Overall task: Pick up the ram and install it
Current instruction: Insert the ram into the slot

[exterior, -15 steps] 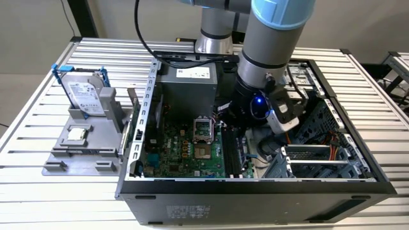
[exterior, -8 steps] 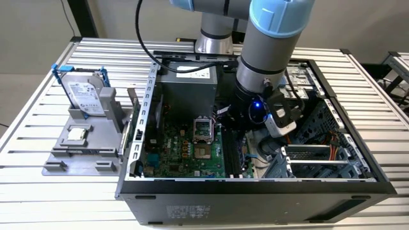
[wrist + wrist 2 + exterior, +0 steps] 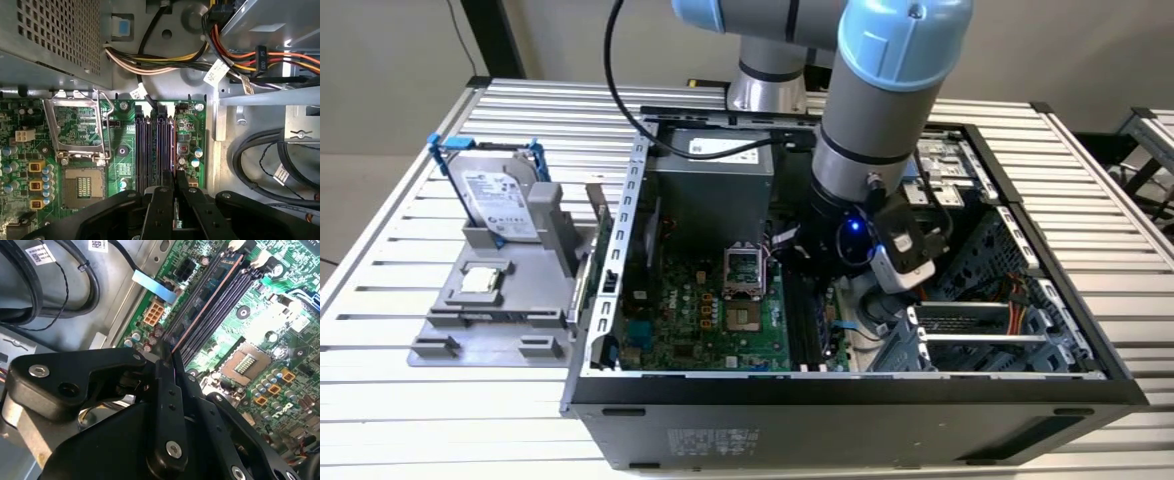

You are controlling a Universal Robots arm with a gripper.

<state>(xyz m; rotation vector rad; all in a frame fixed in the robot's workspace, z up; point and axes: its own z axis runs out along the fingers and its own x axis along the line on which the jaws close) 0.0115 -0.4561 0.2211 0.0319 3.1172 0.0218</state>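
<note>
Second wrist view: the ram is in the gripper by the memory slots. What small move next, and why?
Probably a short, straight push down with no sideways shift. The gripper is shut on the ram, which stands on edge and runs parallel with the memory slots, right beside them. I cannot tell whether it is seated yet, so go gently.

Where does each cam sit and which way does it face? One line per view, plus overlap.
Exterior view: off the arm, high up, looking down into the open computer case; the arm reaches in.
First wrist view: at the wrist, facing straight onto the motherboard past the gripper.
Second wrist view: at the wrist, looking obliquely along the gripper, jaws shut on the ram.
Shared: both wrist views show the gripper, memory slots and CPU socket.
</note>
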